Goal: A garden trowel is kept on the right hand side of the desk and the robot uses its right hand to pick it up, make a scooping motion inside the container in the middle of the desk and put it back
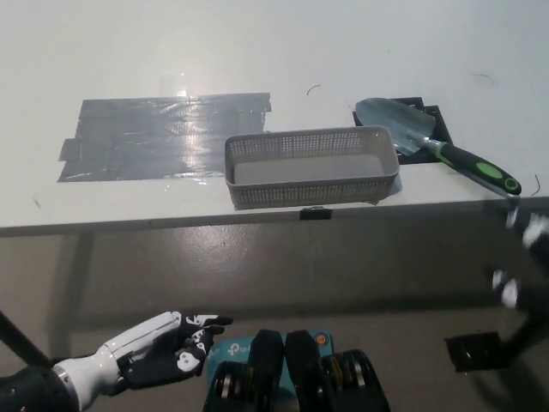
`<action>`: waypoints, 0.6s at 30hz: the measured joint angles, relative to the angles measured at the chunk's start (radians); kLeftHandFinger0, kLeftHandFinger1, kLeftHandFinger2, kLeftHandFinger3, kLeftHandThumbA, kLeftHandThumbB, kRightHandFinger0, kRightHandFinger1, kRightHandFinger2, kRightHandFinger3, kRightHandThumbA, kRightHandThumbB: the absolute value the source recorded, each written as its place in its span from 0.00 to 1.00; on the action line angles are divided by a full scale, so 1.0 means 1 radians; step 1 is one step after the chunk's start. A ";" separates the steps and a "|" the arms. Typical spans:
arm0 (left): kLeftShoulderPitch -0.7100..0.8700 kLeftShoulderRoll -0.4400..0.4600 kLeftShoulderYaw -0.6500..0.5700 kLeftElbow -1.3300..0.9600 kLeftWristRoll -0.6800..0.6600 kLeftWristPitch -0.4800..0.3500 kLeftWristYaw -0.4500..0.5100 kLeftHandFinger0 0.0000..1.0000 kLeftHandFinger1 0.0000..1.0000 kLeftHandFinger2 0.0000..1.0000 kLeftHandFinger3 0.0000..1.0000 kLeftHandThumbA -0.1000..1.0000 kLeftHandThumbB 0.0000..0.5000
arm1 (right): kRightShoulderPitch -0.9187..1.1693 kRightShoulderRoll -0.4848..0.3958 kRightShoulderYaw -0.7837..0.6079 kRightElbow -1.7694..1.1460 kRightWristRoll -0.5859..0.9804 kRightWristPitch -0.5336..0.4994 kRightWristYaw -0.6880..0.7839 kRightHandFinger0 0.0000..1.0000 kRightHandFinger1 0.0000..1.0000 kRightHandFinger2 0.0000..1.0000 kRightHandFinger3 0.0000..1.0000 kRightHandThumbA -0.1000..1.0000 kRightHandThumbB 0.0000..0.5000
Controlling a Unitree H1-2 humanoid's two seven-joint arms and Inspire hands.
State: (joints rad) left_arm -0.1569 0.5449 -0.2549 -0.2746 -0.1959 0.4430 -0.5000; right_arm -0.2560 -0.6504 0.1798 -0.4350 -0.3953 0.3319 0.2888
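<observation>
Head view: white desk (257, 51), grey tape patch (163, 136), floor (257, 275) seemingly concrete.

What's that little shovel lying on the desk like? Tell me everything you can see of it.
The garden trowel lies flat on the white desk, to the right of the grey mesh container, untouched by either hand. Its dull grey, metal-looking pointed blade rests on a dark square mat, close beside the container's right end; whether they touch is unclear. A short neck joins the blade to a black handle with bright green inserts, which slants toward the desk's front right edge and ends there.
</observation>
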 measured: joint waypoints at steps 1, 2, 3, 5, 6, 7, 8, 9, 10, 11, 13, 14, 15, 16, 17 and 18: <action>0.001 0.000 0.000 -0.004 0.000 0.001 -0.001 1.00 1.00 1.00 1.00 1.00 0.77 | -0.045 -0.012 -0.006 -0.011 -0.009 0.014 0.011 1.00 1.00 1.00 1.00 0.84 1.00; 0.004 0.000 0.000 -0.008 0.000 0.002 -0.002 1.00 1.00 1.00 1.00 1.00 0.78 | -0.068 -0.017 -0.009 -0.016 -0.016 0.020 0.016 1.00 1.00 1.00 1.00 0.94 1.00; 0.008 0.000 0.000 -0.015 0.000 0.004 -0.002 1.00 1.00 1.00 1.00 1.00 0.80 | -0.119 -0.025 -0.017 -0.016 -0.033 0.030 0.019 1.00 1.00 1.00 1.00 1.00 1.00; 0.014 0.001 -0.001 -0.025 0.001 0.005 -0.005 1.00 1.00 1.00 1.00 1.00 0.82 | -0.179 -0.027 -0.028 0.002 -0.055 0.041 0.023 1.00 1.00 1.00 1.00 1.00 1.00; 0.016 0.000 -0.001 -0.028 0.002 0.006 -0.005 1.00 1.00 1.00 1.00 1.00 0.82 | -0.210 -0.025 -0.029 0.023 -0.067 0.045 0.023 1.00 1.00 1.00 1.00 1.00 1.00; 0.018 0.000 -0.002 -0.030 0.002 0.007 -0.006 1.00 1.00 1.00 1.00 1.00 0.81 | -0.239 -0.022 -0.029 0.048 -0.079 0.050 0.023 1.00 1.00 1.00 1.00 1.00 1.00; 0.020 0.000 -0.002 -0.033 0.002 0.008 -0.007 1.00 1.00 1.00 1.00 1.00 0.80 | -0.263 -0.021 -0.029 0.069 -0.091 0.056 0.025 1.00 1.00 1.00 1.00 1.00 1.00; 0.023 0.001 -0.002 -0.033 0.003 0.009 -0.008 1.00 1.00 1.00 1.00 1.00 0.81 | -0.284 -0.020 -0.027 0.090 -0.099 0.063 0.028 1.00 1.00 1.00 1.00 1.00 1.00; 0.025 0.001 -0.002 -0.033 0.004 0.009 -0.008 1.00 1.00 1.00 1.00 1.00 0.81 | -0.306 -0.017 -0.024 0.112 -0.108 0.070 0.031 1.00 1.00 1.00 1.00 1.00 1.00; 0.026 0.001 -0.002 -0.033 0.005 0.010 -0.010 1.00 1.00 1.00 1.00 1.00 0.82 | -0.321 -0.014 -0.021 0.133 -0.116 0.076 0.033 1.00 1.00 1.00 1.00 1.00 1.00; 0.026 0.001 -0.003 -0.033 0.007 0.010 -0.012 1.00 1.00 1.00 1.00 1.00 0.81 | -0.351 -0.003 -0.009 0.192 -0.130 0.087 0.039 1.00 1.00 1.00 1.00 1.00 1.00; 0.026 0.001 -0.003 -0.034 0.008 0.011 -0.013 1.00 1.00 1.00 1.00 1.00 0.84 | -0.364 0.006 0.001 0.222 -0.136 0.094 0.041 1.00 1.00 1.00 1.00 1.00 1.00; 0.025 0.001 -0.003 -0.034 0.009 0.011 -0.014 1.00 1.00 1.00 1.00 1.00 0.82 | -0.373 0.015 0.011 0.249 -0.140 0.098 0.043 1.00 1.00 1.00 1.00 1.00 1.00; 0.025 0.001 -0.003 -0.034 0.011 0.012 -0.015 1.00 1.00 1.00 1.00 1.00 0.81 | -0.379 0.027 0.023 0.279 -0.145 0.101 0.046 1.00 1.00 1.00 1.00 1.00 1.00; 0.025 0.001 -0.003 -0.034 0.012 0.012 -0.016 1.00 1.00 1.00 1.00 1.00 0.81 | -0.382 0.037 0.031 0.303 -0.150 0.103 0.047 1.00 1.00 1.00 1.00 1.00 1.00; 0.025 0.001 -0.003 -0.034 0.013 0.013 -0.016 1.00 1.00 1.00 1.00 1.00 0.81 | -0.385 0.048 0.042 0.332 -0.156 0.105 0.048 1.00 1.00 1.00 1.00 1.00 1.00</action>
State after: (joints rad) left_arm -0.1319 0.5456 -0.2583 -0.3089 -0.1831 0.4555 -0.5163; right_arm -0.6408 -0.6028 0.2220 -0.1028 -0.5517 0.4369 0.3371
